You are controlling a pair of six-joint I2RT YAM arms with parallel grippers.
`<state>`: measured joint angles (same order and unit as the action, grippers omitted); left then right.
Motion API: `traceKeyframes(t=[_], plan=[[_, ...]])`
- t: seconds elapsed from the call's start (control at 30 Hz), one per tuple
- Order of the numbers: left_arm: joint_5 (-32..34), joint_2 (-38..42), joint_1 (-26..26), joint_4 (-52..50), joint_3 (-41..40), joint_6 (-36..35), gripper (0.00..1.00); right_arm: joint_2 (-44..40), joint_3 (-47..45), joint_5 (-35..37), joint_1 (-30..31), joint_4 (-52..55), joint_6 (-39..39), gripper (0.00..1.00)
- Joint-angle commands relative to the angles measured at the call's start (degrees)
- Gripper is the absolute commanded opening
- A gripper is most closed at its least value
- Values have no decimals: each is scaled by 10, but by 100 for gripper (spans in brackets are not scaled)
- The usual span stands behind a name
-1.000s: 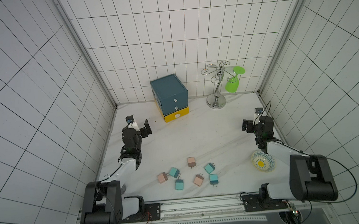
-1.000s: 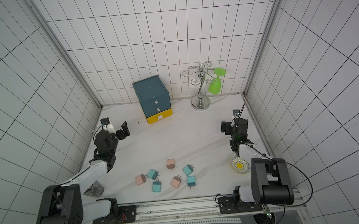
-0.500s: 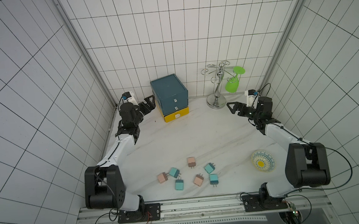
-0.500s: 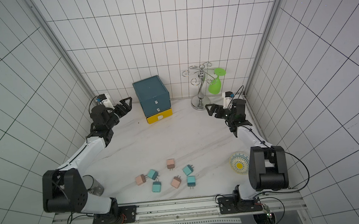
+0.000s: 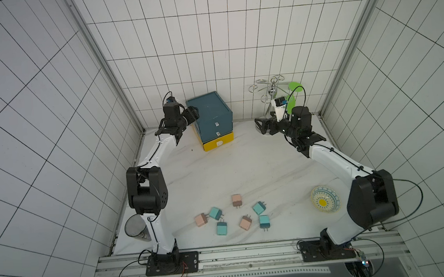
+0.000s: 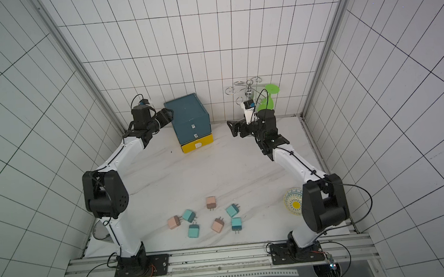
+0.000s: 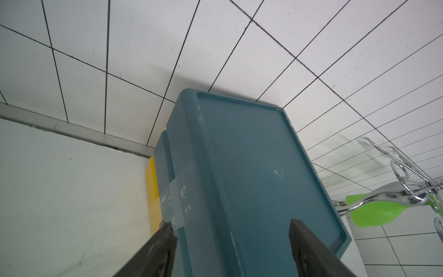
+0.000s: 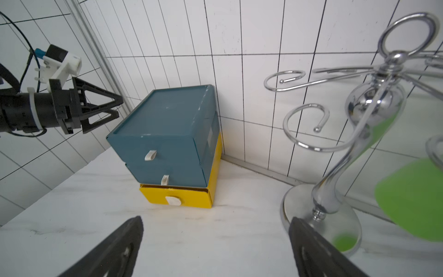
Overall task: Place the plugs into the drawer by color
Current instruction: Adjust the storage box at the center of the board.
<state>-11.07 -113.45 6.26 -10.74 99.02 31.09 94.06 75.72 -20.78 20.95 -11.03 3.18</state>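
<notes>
Both arms have stretched out from their folded pose at the near side and now reach the far end of the table [image 5: 218, 172]. The left gripper [image 5: 194, 112] hangs at the top left edge of the drawer unit [image 5: 210, 110]. Its jaws are spread to either side of that edge and grasp nothing, and whether a finger touches the unit cannot be told. The right gripper [image 5: 258, 126] is released wide and empty, between the unit and the metal stand [image 5: 274, 96]. The two teal drawers [image 8: 153, 153] sit shut, and the yellow bottom drawer [image 5: 218, 142] juts out slightly. All seven plugs [image 5: 236, 199] lie scattered at the near centre, well apart from both grippers.
</notes>
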Motion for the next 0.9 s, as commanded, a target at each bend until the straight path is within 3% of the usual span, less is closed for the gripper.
traceKeyframes(t=[0.0, 0.17, 0.27, 0.43, 0.67, 0.8, 0.87], plan=[[13, -30, 7, -55, 34, -34, 67, 40, 74, -16, -2, 75, -19, 99], [22, -57, 9, -92, 62, -44, 44, 64, 82, -7, -1, 48, -9, 97], [17, -60, 9, -106, 64, -48, 43, 94, 116, -2, 0, 69, 2, 96], [-21, -62, 16, -134, 52, -58, 32, 138, 163, -17, 2, 82, 39, 94], [-83, -7, 37, -131, -12, -68, 32, 200, 276, -23, 17, 167, 47, 93], [-35, 22, 57, -120, -26, -77, 42, 236, 339, -10, 35, 206, 45, 94], [-65, 1, 43, -145, 2, -68, 41, 270, 402, -18, 37, 246, 55, 94]])
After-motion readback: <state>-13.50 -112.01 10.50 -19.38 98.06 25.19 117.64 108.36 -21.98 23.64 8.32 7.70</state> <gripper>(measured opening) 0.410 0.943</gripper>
